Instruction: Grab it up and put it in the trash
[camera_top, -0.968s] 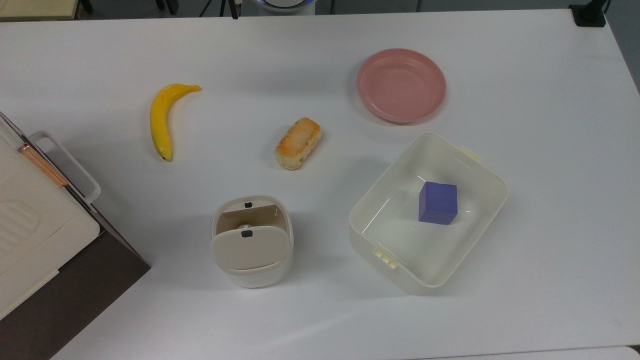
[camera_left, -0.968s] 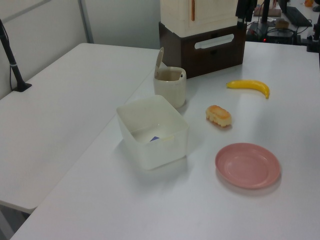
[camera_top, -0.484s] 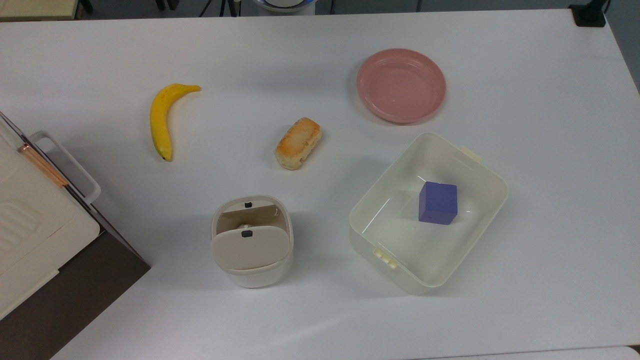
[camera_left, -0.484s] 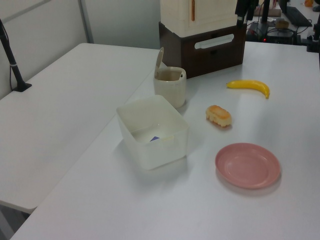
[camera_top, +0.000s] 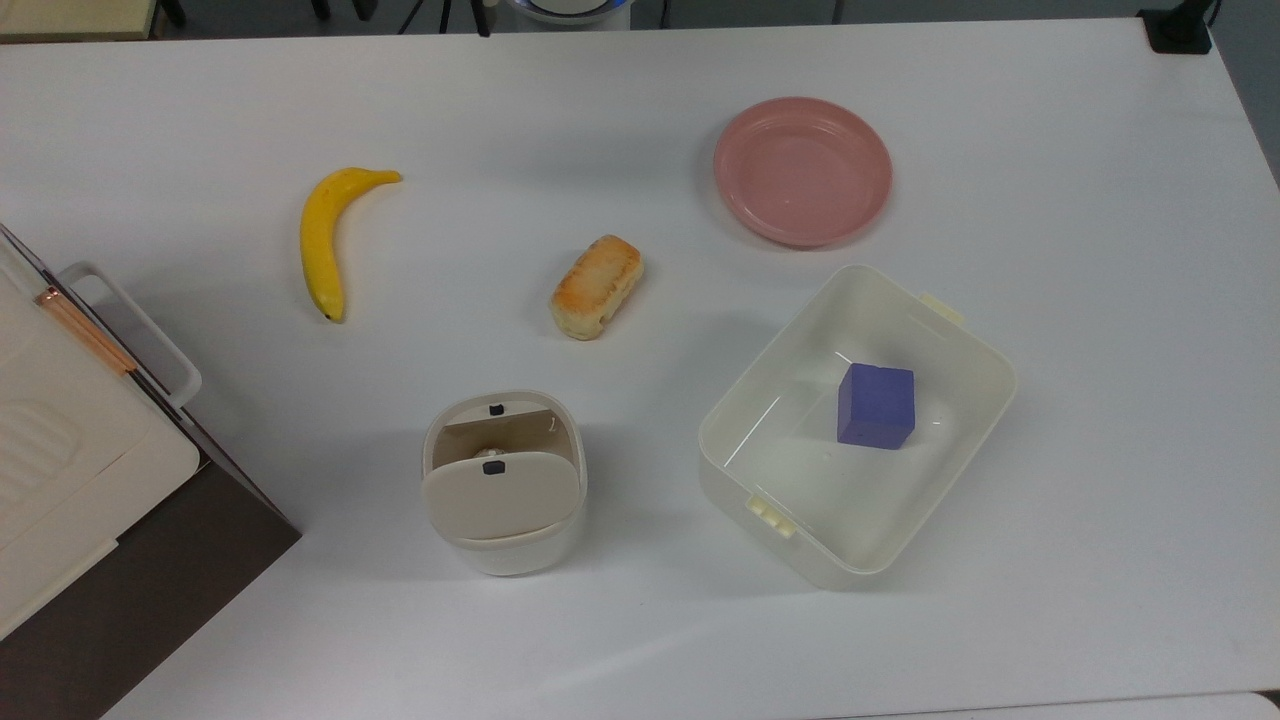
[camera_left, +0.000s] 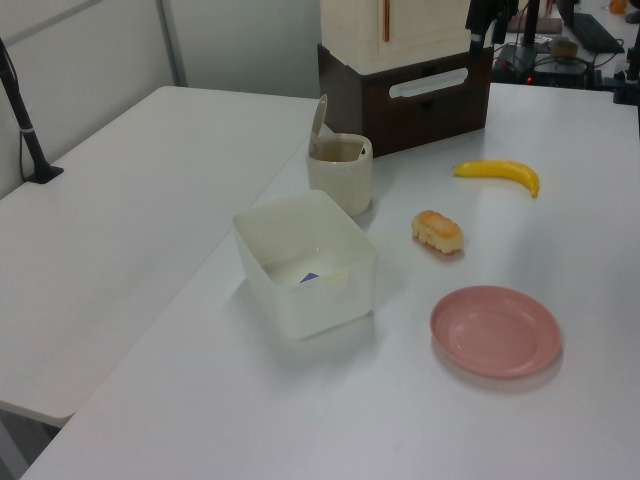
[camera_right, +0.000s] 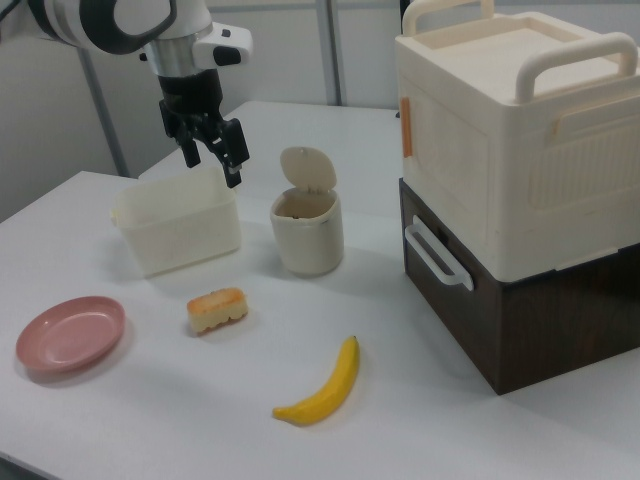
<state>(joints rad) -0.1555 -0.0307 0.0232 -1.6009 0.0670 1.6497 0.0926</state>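
Note:
The trash (camera_top: 505, 535) is a small cream bin near the table's front in the top view, its beige swing lid (camera_top: 500, 495) tipped open. A small pale lump, the paper wad (camera_top: 489, 454), shows inside the opening just past the lid's edge. The trash (camera_right: 308, 240) also stands mid-table in the right view, and the trash (camera_left: 340, 175) sits by the brown box in the left view. My gripper (camera_right: 212, 160) hangs high above the table in the right view, to the trash's left over the tub. It is open and holds nothing.
A cream tub (camera_top: 960, 345) holds a blue cube (camera_top: 877, 405). A bread roll (camera_top: 596, 286), a banana (camera_top: 322, 240) and a pink plate (camera_top: 802, 170) lie further back. A cream case on a brown box (camera_top: 150, 570) fills the top view's left front corner.
Only the arm shifts a little, seen as dark parts at the upper edge of the top and left views. Nothing on the table has moved.

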